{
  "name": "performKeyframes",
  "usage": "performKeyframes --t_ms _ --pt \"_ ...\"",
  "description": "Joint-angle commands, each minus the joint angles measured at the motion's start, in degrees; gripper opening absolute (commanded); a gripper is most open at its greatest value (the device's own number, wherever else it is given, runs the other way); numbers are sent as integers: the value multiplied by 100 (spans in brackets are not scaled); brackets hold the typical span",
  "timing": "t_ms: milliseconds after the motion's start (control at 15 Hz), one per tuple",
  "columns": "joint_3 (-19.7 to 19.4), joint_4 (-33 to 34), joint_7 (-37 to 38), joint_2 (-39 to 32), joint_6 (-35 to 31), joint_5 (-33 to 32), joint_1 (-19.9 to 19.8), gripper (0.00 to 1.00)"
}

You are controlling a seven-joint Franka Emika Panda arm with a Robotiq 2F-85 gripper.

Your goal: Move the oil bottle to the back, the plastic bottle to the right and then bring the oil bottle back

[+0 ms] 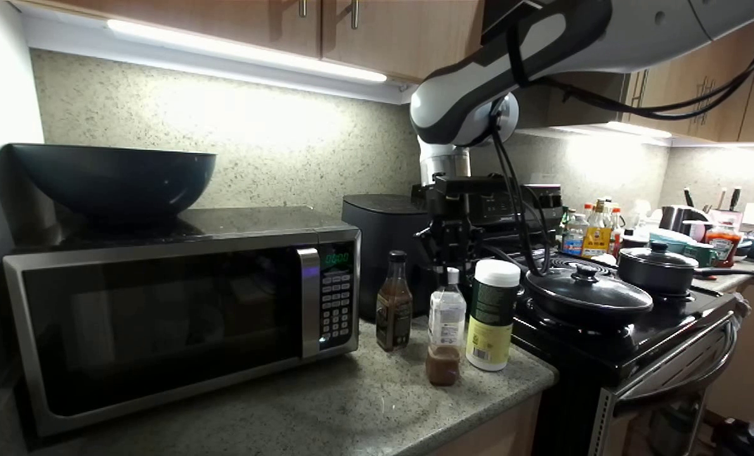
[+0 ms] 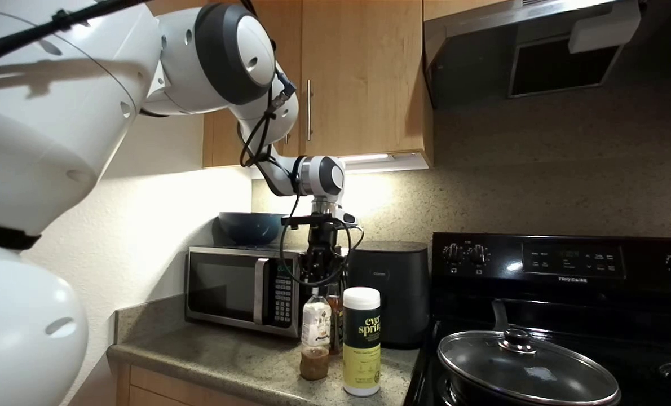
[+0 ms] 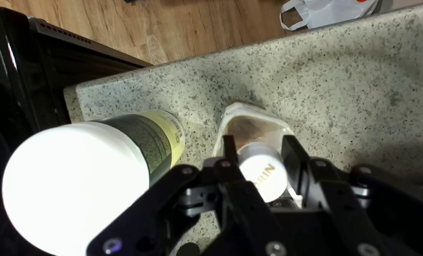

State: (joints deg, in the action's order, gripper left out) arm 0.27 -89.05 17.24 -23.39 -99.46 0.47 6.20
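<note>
The plastic bottle (image 1: 447, 326), clear with a white cap and a brownish lower part, is near the counter's front. In the wrist view, its white cap (image 3: 264, 176) sits between the black fingers of my gripper (image 3: 259, 140), which is shut on it from above. Its base touches the counter. Dark brown, the oil bottle (image 1: 394, 310) stands upright behind it on the microwave side. In an exterior view the oil bottle (image 2: 336, 324) is partly hidden behind the plastic bottle (image 2: 315, 338); the wrist view does not clearly show it.
A white-lidded jar (image 1: 491, 316) stands close beside the plastic bottle, towards the stove. The microwave (image 1: 187, 316) and a black appliance (image 2: 388, 293) flank the bottles. A lidded pan (image 1: 587, 297) rests on the stove. The counter edge (image 3: 233, 51) is just in front.
</note>
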Motion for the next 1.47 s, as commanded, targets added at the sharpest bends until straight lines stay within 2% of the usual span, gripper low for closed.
performKeyframes --t_ms 0,133,400,533,867,1200,1400 --pt "17 204 -31 -101 189 21 -33 61" --pt "18 254 -36 -134 209 37 -38 68" --pt "20 284 -32 -128 225 38 -33 93" --pt "20 281 -11 -79 205 -12 -3 100" --pt "77 448 -172 -19 110 -186 109 100" --pt "185 947 -731 -233 223 -323 169 100" --pt "191 910 -884 -225 -208 -543 207 100"
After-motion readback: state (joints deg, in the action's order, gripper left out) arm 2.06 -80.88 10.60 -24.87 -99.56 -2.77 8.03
